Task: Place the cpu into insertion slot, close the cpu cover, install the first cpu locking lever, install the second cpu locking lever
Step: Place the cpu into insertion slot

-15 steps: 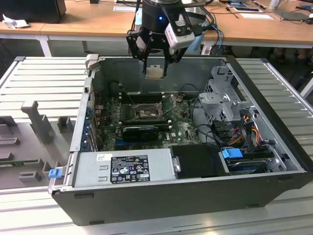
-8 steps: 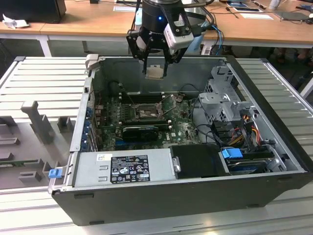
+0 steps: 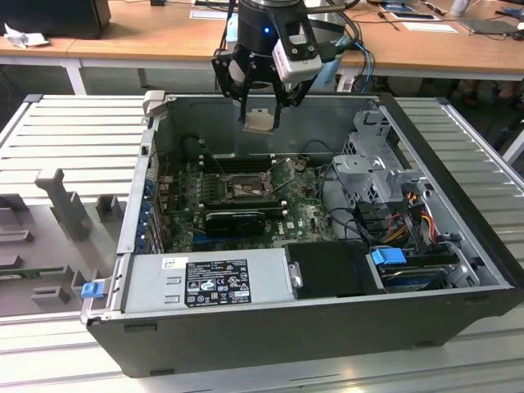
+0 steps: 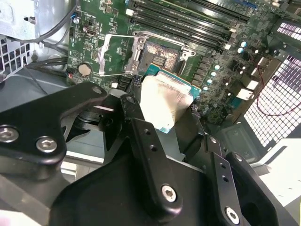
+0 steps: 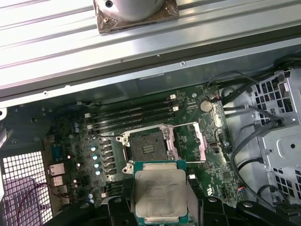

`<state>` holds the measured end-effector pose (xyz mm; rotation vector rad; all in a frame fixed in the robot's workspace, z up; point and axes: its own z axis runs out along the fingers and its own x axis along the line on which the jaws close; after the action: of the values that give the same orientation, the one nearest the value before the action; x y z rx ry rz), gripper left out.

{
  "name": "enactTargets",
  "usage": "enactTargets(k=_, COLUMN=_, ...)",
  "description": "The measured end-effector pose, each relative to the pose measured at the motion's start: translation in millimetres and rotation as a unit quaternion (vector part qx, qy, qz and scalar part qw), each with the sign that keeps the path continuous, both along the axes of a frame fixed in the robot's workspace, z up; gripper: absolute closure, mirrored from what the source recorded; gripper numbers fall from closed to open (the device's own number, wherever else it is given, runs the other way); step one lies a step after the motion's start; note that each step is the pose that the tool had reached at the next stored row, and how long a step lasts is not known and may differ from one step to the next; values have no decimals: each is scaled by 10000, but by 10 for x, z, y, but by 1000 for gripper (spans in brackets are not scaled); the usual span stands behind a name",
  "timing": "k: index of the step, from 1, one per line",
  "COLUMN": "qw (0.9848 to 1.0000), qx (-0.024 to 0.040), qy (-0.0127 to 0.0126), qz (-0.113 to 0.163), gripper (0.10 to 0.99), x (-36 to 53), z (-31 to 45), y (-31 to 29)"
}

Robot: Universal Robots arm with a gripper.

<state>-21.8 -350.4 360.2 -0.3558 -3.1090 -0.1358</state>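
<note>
Probably a robotics lab: open computer case [image 3: 270, 336] on slatted metal bench [image 3: 82, 131], wooden desks [image 3: 147, 37] behind.

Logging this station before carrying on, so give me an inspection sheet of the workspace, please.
Surface: ribbed grey metal table carrying an open computer case.
Job's things: cpu held above the motherboard; insertion slot empty; cpu cover swung open.
Clutter: grey fixture blocks on the table at the exterior view's left.
Gripper: gripper shut on the cpu.
Cables: black cables beside the motherboard; coloured wire bundle near the drive cage.
Surroundings: wooden desks with papers behind.
</note>
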Motion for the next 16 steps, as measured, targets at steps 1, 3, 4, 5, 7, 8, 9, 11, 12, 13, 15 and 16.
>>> enactTargets(k=1, qw=10000, qx=0, qy=0, qz=-19, gripper=557, x=0, z=0, y=0)
enactTargets(k=3, qw=10000, qx=0, qy=0, qz=-74, gripper=557, x=0, z=-1, y=0)
enactTargets(k=4, qw=10000, qx=0, qy=0, qz=-93, gripper=557, x=0, z=-1, y=0)
enactTargets(k=5, qw=9999, qx=0, qy=0, qz=-116, gripper=557, x=0, z=-1, y=0)
enactTargets(k=7, qw=9999, qx=0, qy=0, qz=-172, gripper=557, x=0, z=-5, y=0)
enactTargets(k=8, qw=9998, qx=0, qy=0, qz=-192, gripper=557, x=0, z=-7, y=0)
enactTargets(k=9, qw=9998, qx=0, qy=0, qz=-221, gripper=557, x=0, z=-9, y=0)
enactTargets(k=11, qw=9996, qx=0, qy=0, qz=-293, gripper=557, x=0, z=-13, y=0)
enactTargets(k=12, qw=9994, qx=-1, qy=0, qz=-335, gripper=557, x=0, z=-14, y=0)
enactTargets(k=13, qw=9993, qx=-1, qy=0, qz=-379, gripper=557, x=0, z=-15, y=0)
enactTargets(k=15, qw=9988, qx=1, qy=0, qz=-482, gripper=557, x=0, z=-20, y=0)
enactTargets(k=16, qw=9986, qx=0, qy=0, qz=-531, gripper=557, x=0, z=-24, y=0)
